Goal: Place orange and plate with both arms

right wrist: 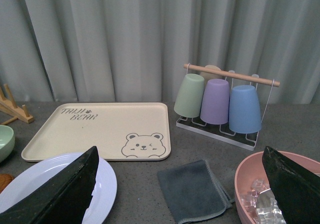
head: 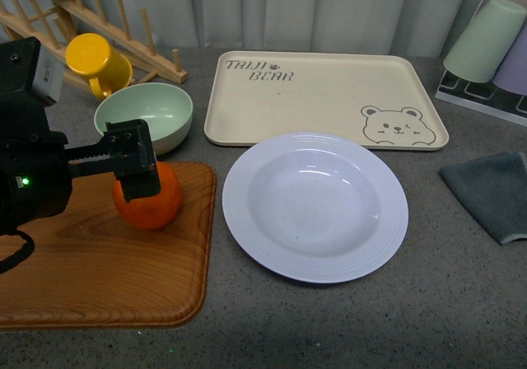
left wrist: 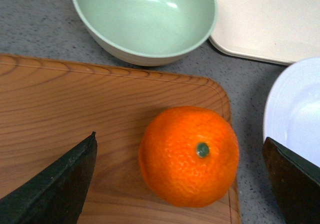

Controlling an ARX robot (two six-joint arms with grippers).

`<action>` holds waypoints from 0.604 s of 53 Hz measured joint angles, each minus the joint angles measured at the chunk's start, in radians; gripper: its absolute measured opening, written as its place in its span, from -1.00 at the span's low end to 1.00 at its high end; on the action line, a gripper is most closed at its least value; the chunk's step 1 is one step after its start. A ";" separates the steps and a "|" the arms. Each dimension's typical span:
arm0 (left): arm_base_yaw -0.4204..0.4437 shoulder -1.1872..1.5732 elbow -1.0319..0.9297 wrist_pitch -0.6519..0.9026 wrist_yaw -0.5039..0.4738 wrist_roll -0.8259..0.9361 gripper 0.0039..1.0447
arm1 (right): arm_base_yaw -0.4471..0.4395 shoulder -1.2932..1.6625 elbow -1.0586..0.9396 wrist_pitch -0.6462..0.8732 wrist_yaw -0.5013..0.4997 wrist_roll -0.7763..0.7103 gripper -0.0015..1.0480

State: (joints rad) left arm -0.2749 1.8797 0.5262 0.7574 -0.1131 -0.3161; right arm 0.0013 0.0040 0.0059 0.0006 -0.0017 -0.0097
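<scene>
Orange (head: 146, 211): sitting on the wooden board (head: 90, 270) at the lower left of the front view, close to the board's upper right corner, green stem dot turned upward in the left wrist view. Left pincer (left wrist: 179, 140): spread wide, one dark finger (left wrist: 55, 184) on either side of the fruit, both clear of the peel in the wrist view, not clamped on it. Plate (head: 315, 207): lying flat on the grey desk (head: 370, 319) in the middle of the front view, just right of the board with a narrow strip of desk between; far rim meeting the near edge of the beige bear tray (head: 321, 97), touching or not, cannot tell. Mint-green bowl (head: 144, 115): just above the board in the front view, beside the tray's left edge. Yellow mug (head: 97, 63): upper left, leaning on the wooden rack (head: 123, 31). Grey cloth (head: 490, 192): at the right edge, well apart from the plate. Upturned cups on a wire stand (head: 486, 44): upper right corner. Right pincer (right wrist: 180, 151): fingers (right wrist: 60, 194) set far apart, gripping nothing, raised and pointing level, with the plate, cloth and a pink bowl (right wrist: 250, 174) of clear chunks ahead of it and lower.
</scene>
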 joint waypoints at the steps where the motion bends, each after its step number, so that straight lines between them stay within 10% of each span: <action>1: 0.000 0.005 0.003 0.000 0.012 0.000 0.88 | 0.000 0.000 0.000 0.000 0.000 0.000 0.83; 32: -0.013 0.142 0.053 0.002 0.057 -0.005 0.65 | 0.000 0.000 0.000 0.000 0.000 0.000 0.83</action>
State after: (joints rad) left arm -0.2882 2.0212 0.5793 0.7597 -0.0559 -0.3214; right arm 0.0013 0.0040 0.0059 0.0006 -0.0017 -0.0097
